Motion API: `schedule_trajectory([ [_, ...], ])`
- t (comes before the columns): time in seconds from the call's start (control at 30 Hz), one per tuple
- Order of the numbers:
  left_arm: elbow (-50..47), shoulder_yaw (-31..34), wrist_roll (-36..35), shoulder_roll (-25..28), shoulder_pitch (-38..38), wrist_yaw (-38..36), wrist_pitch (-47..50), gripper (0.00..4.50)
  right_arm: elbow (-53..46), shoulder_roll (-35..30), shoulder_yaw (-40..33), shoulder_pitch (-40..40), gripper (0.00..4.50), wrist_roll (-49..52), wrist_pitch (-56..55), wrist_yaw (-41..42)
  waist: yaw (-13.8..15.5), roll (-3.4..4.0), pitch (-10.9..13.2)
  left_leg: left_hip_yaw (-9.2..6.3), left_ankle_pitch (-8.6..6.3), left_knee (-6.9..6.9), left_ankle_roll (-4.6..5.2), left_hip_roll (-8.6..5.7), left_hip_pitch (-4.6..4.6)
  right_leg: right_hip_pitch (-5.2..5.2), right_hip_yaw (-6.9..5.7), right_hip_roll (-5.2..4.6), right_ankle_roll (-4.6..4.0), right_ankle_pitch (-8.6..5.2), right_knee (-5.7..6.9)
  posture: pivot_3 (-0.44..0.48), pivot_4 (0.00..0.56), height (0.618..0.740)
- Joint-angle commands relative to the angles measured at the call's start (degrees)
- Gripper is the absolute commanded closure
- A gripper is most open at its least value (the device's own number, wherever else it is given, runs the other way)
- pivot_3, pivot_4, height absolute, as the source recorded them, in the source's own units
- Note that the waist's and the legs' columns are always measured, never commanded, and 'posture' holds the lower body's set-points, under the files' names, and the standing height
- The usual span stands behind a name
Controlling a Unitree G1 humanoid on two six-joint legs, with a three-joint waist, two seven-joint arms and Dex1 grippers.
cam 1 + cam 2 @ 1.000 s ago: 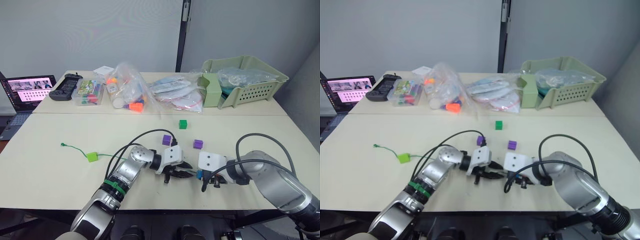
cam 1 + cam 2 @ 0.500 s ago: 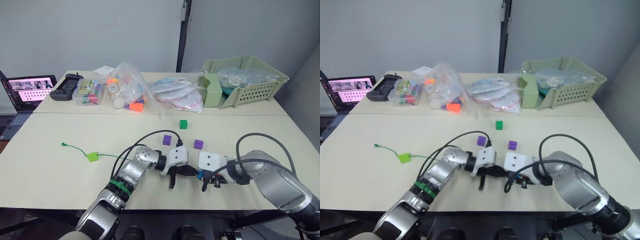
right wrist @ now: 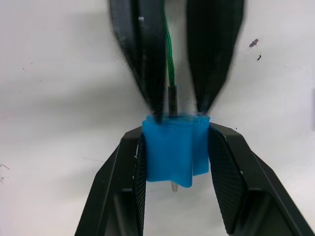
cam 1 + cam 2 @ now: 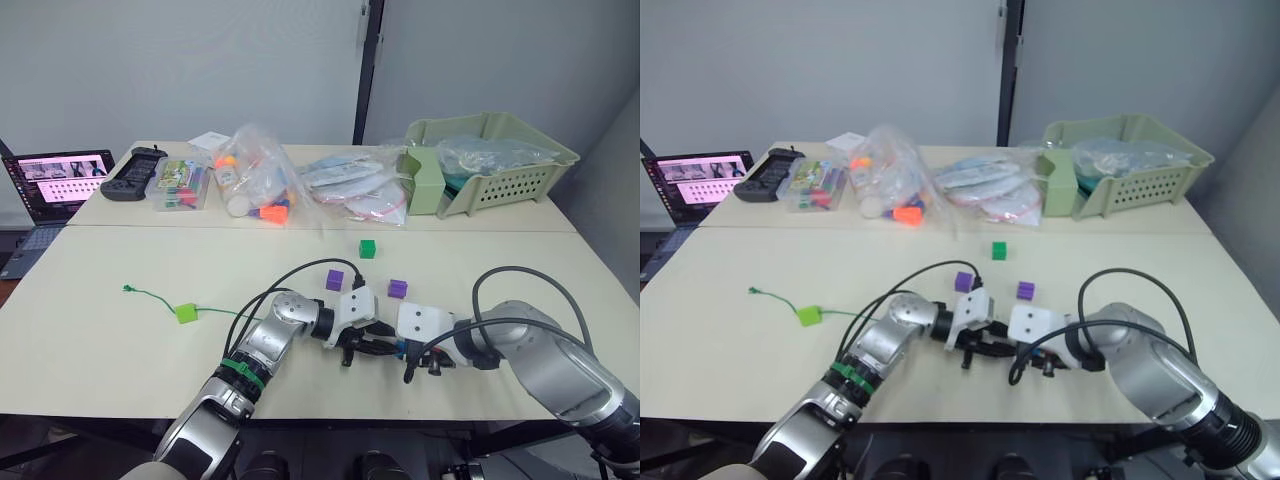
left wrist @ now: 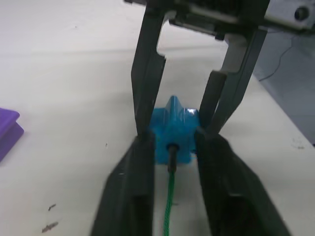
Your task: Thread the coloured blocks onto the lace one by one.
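A blue block is clamped between the fingers of my right gripper, low over the table's front middle. The green lace enters the block's hole, and its stiff tip pokes out the far side. My left gripper faces the right one, its fingers open on either side of the lace just behind the block, not pinching it. Further back along the lace sits a lime green block, with the knot end beyond. Two purple blocks and a dark green block lie loose behind the grippers.
Along the far side stand a laptop, a black controller, clear bags of toys and a green basket. Black cables loop over the table by both arms.
My left gripper has slid right, up to the blue block. Half a second ago its fingers were closed together; now both fingers flank the lace. The right gripper stays put.
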Motion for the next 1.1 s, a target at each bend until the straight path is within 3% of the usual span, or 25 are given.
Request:
schedule_trajectory([
  [0.03,-3.8,2.0,-2.2,0.8,-1.8,-0.3,0.9,1.62,0.3,0.4,1.1,0.3,3.21,0.4,-0.4,0.0,0.0,0.00,0.0,0.00,0.00,-0.01,0.00,0.00,0.00,-0.01,0.00,0.01,0.00,0.00,0.01,0.000,0.150,0.734],
  [0.07,-4.5,2.7,-2.5,1.5,-2.1,-0.4,1.3,1.47,0.5,0.5,1.2,0.2,3.21,0.3,-0.5,0.0,0.0,0.00,0.0,0.00,0.00,-0.01,0.00,0.00,0.00,-0.01,0.00,0.00,0.00,0.00,0.01,0.000,0.150,0.734],
  [0.13,-5.5,2.9,-2.7,2.7,-2.4,-0.9,1.8,0.64,0.7,0.6,1.4,0.1,3.21,0.3,-0.9,0.1,-0.1,0.00,0.0,-0.01,0.00,-0.01,0.00,0.01,-0.01,-0.02,0.00,0.01,0.00,0.00,0.01,0.000,0.150,0.734],
  [0.2,-6.8,2.7,-3.1,4.3,-2.4,-2.0,2.3,0.09,0.8,0.7,1.6,-0.1,3.21,0.3,-1.1,0.4,-0.1,0.00,0.0,-0.01,0.00,-0.01,0.00,0.01,0.00,-0.02,0.00,0.01,0.00,0.00,0.01,0.000,0.150,0.734],
  [0.5,-8.4,2.3,-2.3,10.5,-0.8,-4.0,1.1,0.00,2.7,0.3,3.2,-2.1,3.21,-0.8,-3.3,2.1,-0.3,0.00,0.0,0.00,0.00,-0.02,0.00,0.02,0.02,-0.03,0.00,0.02,-0.01,0.00,0.01,0.000,0.150,0.734],
  [0.57,-8.5,2.3,-2.3,10.8,-0.6,-3.9,1.1,0.00,3.2,0.3,3.3,-2.8,2.18,-0.9,-3.5,2.4,-0.3,0.00,0.0,0.00,0.00,-0.02,0.00,0.03,0.02,-0.03,0.00,0.02,-0.01,0.00,0.02,0.000,0.150,0.734],
  [0.77,-9.7,1.4,-2.0,10.7,0.9,-3.3,1.2,0.00,2.6,-0.8,1.5,-4.3,0.15,0.5,-3.1,4.1,0.2,0.00,0.0,0.02,0.00,-0.02,0.00,0.00,-0.06,-0.09,0.01,-0.01,0.00,0.00,0.00,0.000,0.150,0.734],
  [1.1,-8.8,0.0,-2.1,8.5,0.9,-3.0,0.4,0.00,-5.8,-4.9,-14.2,-0.3,0.07,11.8,4.6,6.3,0.4,0.00,0.0,-0.01,0.00,-0.02,0.00,-0.02,-0.13,-0.10,-0.01,-0.03,0.00,0.00,-0.02,0.000,0.150,0.734],
])
